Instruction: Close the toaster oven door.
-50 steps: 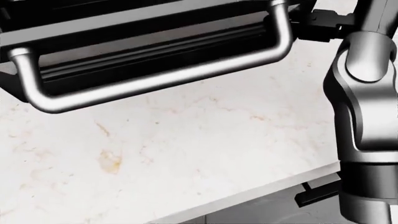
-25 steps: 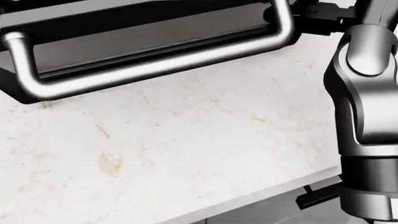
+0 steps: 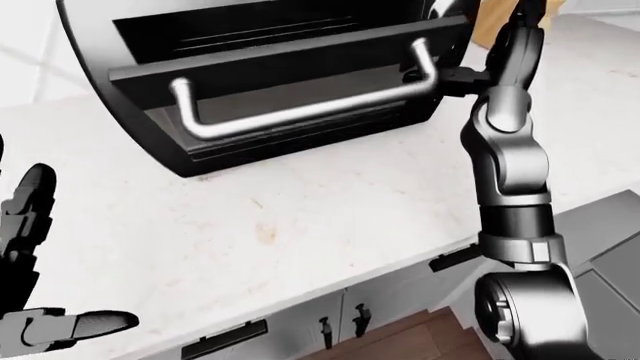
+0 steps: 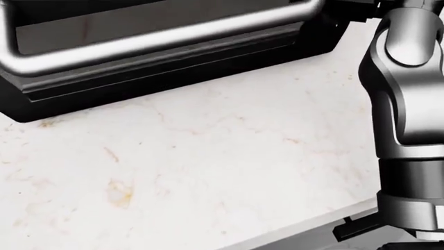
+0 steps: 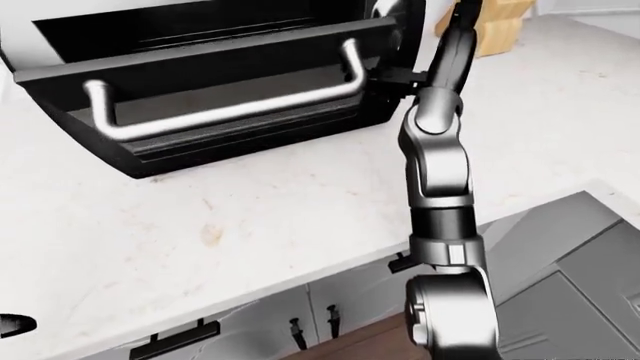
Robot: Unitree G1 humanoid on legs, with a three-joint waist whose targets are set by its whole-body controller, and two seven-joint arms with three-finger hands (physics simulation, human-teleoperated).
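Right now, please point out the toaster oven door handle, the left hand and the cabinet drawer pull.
toaster oven door handle (image 3: pixel 300 114), left-eye view, middle of the bar.
left hand (image 3: pixel 30 247), left-eye view, open fingers.
cabinet drawer pull (image 3: pixel 225 340), left-eye view, dark bar.

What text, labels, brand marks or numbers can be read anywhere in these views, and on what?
None: no legible text in any view.
The toaster oven, its door and handle carry no visible markings.
The marble counter and cabinet fronts below are unmarked.

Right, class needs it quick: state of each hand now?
Left hand: open, holding nothing.
Right hand: at the door edge; cannot be told.
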